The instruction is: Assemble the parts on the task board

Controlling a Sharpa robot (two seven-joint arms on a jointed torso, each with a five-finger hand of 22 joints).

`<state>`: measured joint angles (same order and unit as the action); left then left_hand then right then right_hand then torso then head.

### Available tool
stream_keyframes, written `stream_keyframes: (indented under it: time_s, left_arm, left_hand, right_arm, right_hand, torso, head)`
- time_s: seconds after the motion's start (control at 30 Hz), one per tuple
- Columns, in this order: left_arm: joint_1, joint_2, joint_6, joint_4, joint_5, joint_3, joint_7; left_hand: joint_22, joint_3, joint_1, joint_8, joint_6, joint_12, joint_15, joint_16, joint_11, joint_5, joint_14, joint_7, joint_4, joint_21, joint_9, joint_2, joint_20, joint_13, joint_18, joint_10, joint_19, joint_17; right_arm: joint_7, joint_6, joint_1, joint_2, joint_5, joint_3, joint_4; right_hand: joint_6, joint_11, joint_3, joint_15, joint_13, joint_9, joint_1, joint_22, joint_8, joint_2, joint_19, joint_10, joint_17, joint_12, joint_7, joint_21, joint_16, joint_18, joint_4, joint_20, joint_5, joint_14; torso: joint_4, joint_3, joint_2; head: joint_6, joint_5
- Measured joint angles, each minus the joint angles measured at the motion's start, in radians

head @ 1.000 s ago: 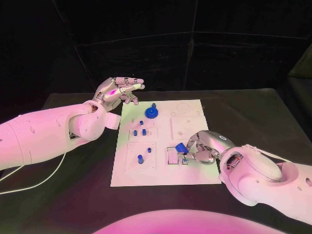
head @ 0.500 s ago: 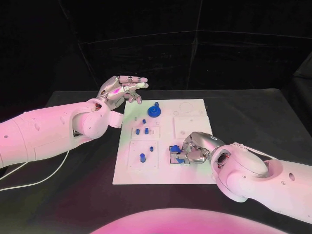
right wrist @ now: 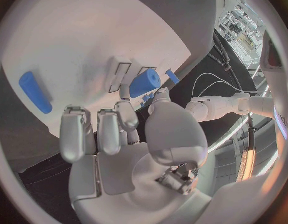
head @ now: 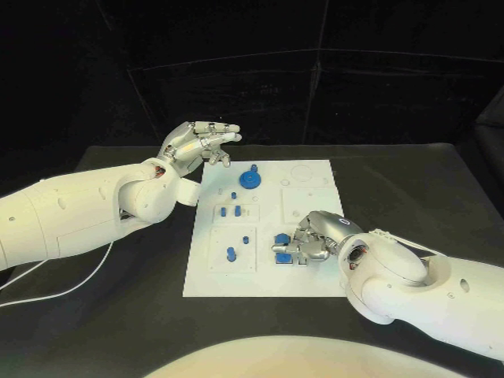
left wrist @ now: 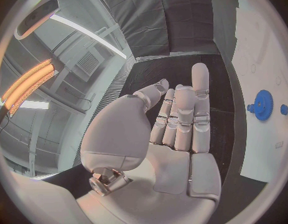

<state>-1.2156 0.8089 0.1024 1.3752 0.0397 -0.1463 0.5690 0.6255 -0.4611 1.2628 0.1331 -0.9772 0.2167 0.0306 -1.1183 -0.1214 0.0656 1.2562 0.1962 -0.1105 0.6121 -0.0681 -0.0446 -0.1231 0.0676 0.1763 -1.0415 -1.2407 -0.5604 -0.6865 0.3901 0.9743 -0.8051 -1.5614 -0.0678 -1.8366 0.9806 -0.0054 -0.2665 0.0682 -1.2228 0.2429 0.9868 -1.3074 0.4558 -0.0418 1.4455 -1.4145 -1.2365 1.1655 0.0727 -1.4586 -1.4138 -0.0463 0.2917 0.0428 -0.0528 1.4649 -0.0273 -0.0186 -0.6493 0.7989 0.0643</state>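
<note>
1. The left hand is raised above the black surface, just off the far left corner of the task board. Its fingers are straight and lightly spread, and it holds nothing; the left wrist view shows the palm bare.
2. Just beyond that hand's fingertips, on the board's far part, stands a blue gear with a small knob on top; the left wrist view shows it too, with a small blue peg close beside it.
3. Between the two hands, on the board's left half, small blue pegs stand in a group, with two further pegs nearer the robot.
4. The right hand is low on the board's near right part, fingers curled downward over blue parts.
5. In the right wrist view a short blue cylinder sits at this hand's fingertips, between thumb and a finger, but whether it is truly gripped cannot be told.
6. A blue block lies touching the same hand's fingers on the side toward the left hand.
7. A longer blue bar lies apart from the right hand on the white board.
</note>
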Motion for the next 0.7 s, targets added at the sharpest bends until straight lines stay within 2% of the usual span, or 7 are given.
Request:
stream_keyframes:
  time_s: [0.03,0.1,0.33,0.43,0.53,0.57,0.7]
  left_arm:
    - [0.0,0.0,0.0,0.0,0.0,0.0,0.0]
    - [0.0,0.001,0.0,0.0,0.0,0.0,0.0]
    - [0.0,0.002,0.0,-0.001,0.0,0.0,0.0]
    - [0.0,0.002,0.0,-0.001,0.0,0.0,0.0]
    - [0.0,0.002,0.0,-0.002,0.0,0.0,-0.001]
    - [0.0,0.001,0.0,-0.002,0.0,0.0,-0.001]
    - [0.0,0.001,0.0,-0.003,0.0,0.0,-0.001]
  left_hand:
    - [0.0,0.0,0.0,0.0,0.0,0.0,0.0,0.0,0.0,0.0,0.0,0.0,0.0,0.0,0.0,0.0,0.0,0.0,0.0,0.0,0.0,0.0]
    - [0.0,0.0,0.0,0.0,0.0,0.0,0.0,0.0,0.0,0.0,0.0,0.0,0.0,0.0,0.0,0.0,0.0,0.0,0.0,0.0,0.0,0.0]
    - [0.0,0.0,0.0,0.0,0.0,0.0,0.0,0.0,0.0,0.0,0.0,0.0,0.0,0.0,0.0,0.0,0.0,0.0,0.0,0.0,0.0,0.0]
    - [0.0,0.0,0.0,0.0,0.0,0.0,0.0,0.0,0.0,0.0,0.0,0.0,0.0,0.0,0.0,0.0,0.0,0.0,0.0,0.0,0.0,0.0]
    - [0.0,0.0,0.0,0.0,0.0,0.0,0.0,0.0,0.0,0.0,0.0,0.0,0.0,0.0,0.0,0.0,0.0,0.0,0.0,0.0,0.0,0.0]
    - [0.0,0.0,0.0,0.0,0.0,0.0,0.0,0.0,0.0,0.0,0.0,0.0,0.0,0.0,0.0,0.0,0.0,0.0,0.0,0.0,0.0,0.0]
    - [0.0,0.0,0.0,0.0,0.0,0.0,0.0,0.0,0.0,0.0,0.0,0.0,0.0,0.0,0.0,0.0,0.0,0.0,0.0,0.0,0.0,0.0]
  right_arm:
    - [-0.001,0.0,0.0,0.0,-0.004,0.0,0.0]
    - [-0.003,0.001,0.0,-0.002,-0.009,0.0,-0.004]
    - [-0.002,0.002,0.0,-0.02,-0.027,0.0,-0.032]
    - [0.002,0.003,0.0,-0.03,-0.031,0.0,-0.044]
    - [0.009,0.006,0.0,-0.046,-0.035,0.0,-0.051]
    - [0.013,0.007,0.0,-0.052,-0.035,0.0,-0.053]
    - [0.039,0.023,0.0,-0.095,-0.034,0.0,-0.072]
  right_hand:
    - [-0.002,0.004,0.021,0.0,0.004,0.0,-0.019,0.0,-0.004,-0.019,0.0,0.004,0.002,-0.007,0.002,0.0,0.0,0.0,0.001,0.0,0.0,0.0]
    - [-0.002,0.004,0.05,0.0,0.008,0.0,-0.04,0.0,-0.007,-0.04,0.0,0.004,0.002,-0.013,0.002,0.0,0.0,0.0,0.003,0.0,0.0,0.0]
    - [-0.002,0.004,0.084,0.0,0.004,0.0,-0.045,0.0,-0.007,-0.045,0.0,0.003,-0.006,-0.013,0.002,0.0,0.0,0.0,0.004,0.0,0.0,0.0]
    - [-0.002,0.004,0.102,0.0,-0.001,0.0,-0.021,0.0,-0.007,-0.022,0.0,0.003,-0.011,-0.013,0.002,0.0,0.0,0.0,0.001,0.0,-0.004,0.0]
    - [-0.002,0.004,0.115,0.0,-0.003,-0.001,0.043,0.0,-0.007,-0.004,0.0,0.003,-0.011,-0.013,0.002,0.0,0.0,0.0,-0.008,0.0,-0.024,0.0]
    - [-0.002,0.004,0.123,0.0,-0.004,-0.001,0.088,0.0,-0.011,0.005,0.0,0.003,-0.011,-0.013,0.002,0.0,0.0,0.0,-0.016,0.0,-0.041,0.0]
    - [-0.016,0.004,0.126,0.0,-0.004,-0.006,0.178,0.0,-0.025,0.018,0.0,0.003,-0.007,-0.018,0.008,0.0,0.004,0.0,-0.029,0.0,-0.089,0.0]
  torso:
    - [-0.0002,0.0,0.0]
    - [-0.0007,-0.0002,0.0]
    - [-0.0026,-0.0011,0.0]
    - [-0.003,-0.0013,0.0]
    - [-0.0032,-0.0013,0.001]
    - [-0.0032,-0.0013,0.001]
    - [-0.0032,-0.0014,0.001]
  head:
    - [0.0,0.0]
    - [0.0,0.0]
    - [-0.001,0.001]
    - [-0.001,-0.001]
    - [-0.002,-0.003]
    - [-0.002,-0.004]
    - [-0.006,-0.007]
